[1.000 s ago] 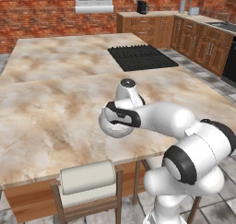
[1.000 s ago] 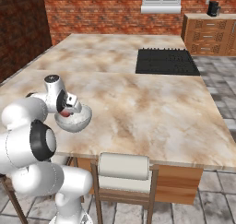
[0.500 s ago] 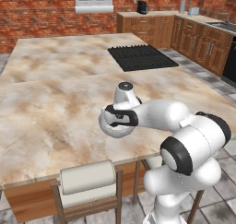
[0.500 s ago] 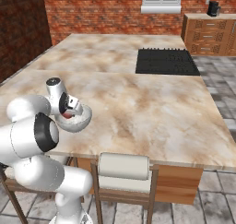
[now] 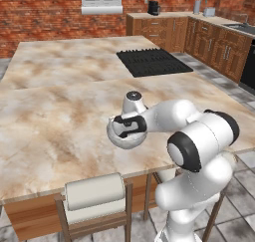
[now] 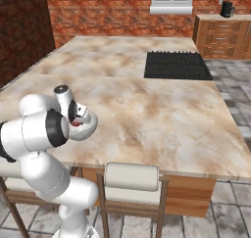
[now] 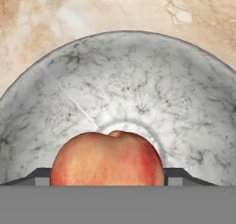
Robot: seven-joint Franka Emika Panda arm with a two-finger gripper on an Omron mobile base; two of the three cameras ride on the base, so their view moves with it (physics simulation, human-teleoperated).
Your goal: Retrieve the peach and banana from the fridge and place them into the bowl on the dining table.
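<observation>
Stretching across a brick-walled kitchen, the marbled desk [image 5: 60, 111] is carrying the bowl [image 7: 138, 89]; the hand [image 7: 108, 181], fingers parted, is flanking the peach [image 7: 107, 158] inside the bowl.

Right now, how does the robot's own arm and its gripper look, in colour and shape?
The arm is made of glossy white, rounded segments joined by dark, almost black rings at the joints. A short white cylinder with a dark round cap tops the wrist. The gripper is a white hand with a black band and small dark fingertips. No cables or markings show.
</observation>
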